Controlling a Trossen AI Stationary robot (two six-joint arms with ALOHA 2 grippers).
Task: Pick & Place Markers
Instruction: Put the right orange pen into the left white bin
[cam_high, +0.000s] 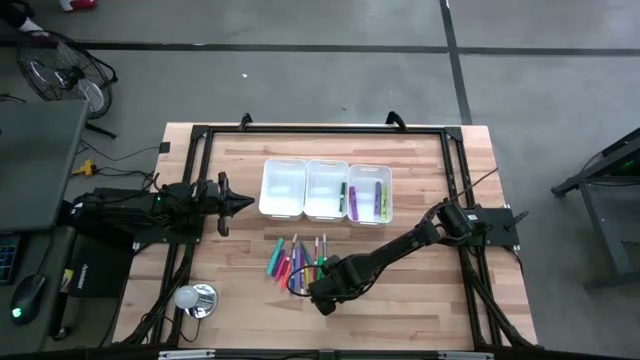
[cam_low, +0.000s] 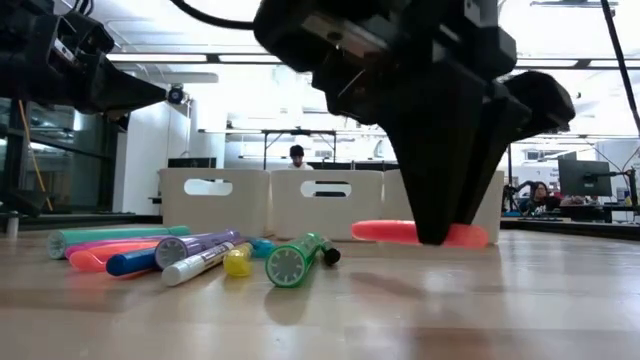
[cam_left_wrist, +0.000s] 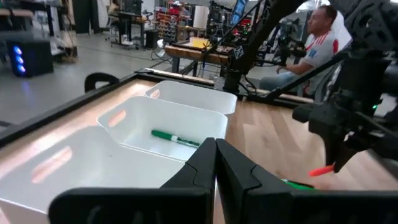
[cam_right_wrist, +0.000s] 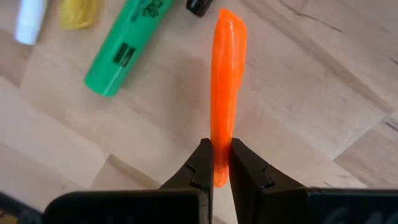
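Note:
My right gripper (cam_high: 322, 300) hangs over the table's near middle, pointing down, shut on an orange marker (cam_right_wrist: 227, 74). The same orange marker (cam_low: 400, 232) shows level in the low view. Beside it, a pile of several markers (cam_high: 298, 262) lies flat on the wood, a green marker (cam_low: 295, 262) nearest to the gripper. Three white bins (cam_high: 325, 190) stand in a row behind the pile. The middle bin holds a green marker (cam_left_wrist: 176, 138); the right one holds three markers (cam_high: 378, 198). My left gripper (cam_high: 245, 203) waits shut and level at the table's left. My right gripper pinches the orange marker near one end (cam_right_wrist: 219, 149) between its two fingers. The fingers come from above, pointing down, and lie across the marker. The marker sticks out level to one side of the fingers (cam_low: 445, 215), lifted clear of the table.
A black frame rail (cam_high: 320, 131) runs round the table's edges. A shiny round object (cam_high: 197, 298) sits at the near left corner. Bare wood lies to the right of the pile (cam_high: 420, 290). People sit in the room beyond the table (cam_left_wrist: 320, 37).

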